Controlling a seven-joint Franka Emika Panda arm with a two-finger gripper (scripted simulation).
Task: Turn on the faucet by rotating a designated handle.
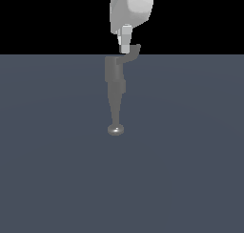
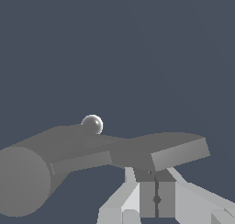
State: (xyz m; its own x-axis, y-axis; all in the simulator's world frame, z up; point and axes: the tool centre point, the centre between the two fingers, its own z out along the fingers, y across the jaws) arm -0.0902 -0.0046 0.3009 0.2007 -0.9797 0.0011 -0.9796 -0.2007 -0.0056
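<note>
Exterior view: faucet (image 1: pixel 115 91) at frame centre, spout running down to its shiny tip; handle (image 1: pixel 133 52) juts toward upper right, gripper (image 1: pixel 125 47) just beside it.
Wrist view: fingers (image 2: pixel 148 199) look pressed together, grasping nothing, under the handle's (image 2: pixel 180 154) widened end. Rigid, smooth metal, likely slippery; push near that end for leverage.

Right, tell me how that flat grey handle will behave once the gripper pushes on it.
The handle looks like a rigid flat bar, so it probably won't flex. Joined to the faucet body, it should swing about that joint rather than slide away. Its smooth faces may let the gripper, fingers closed together just beside it, slip off the widened end.
</note>
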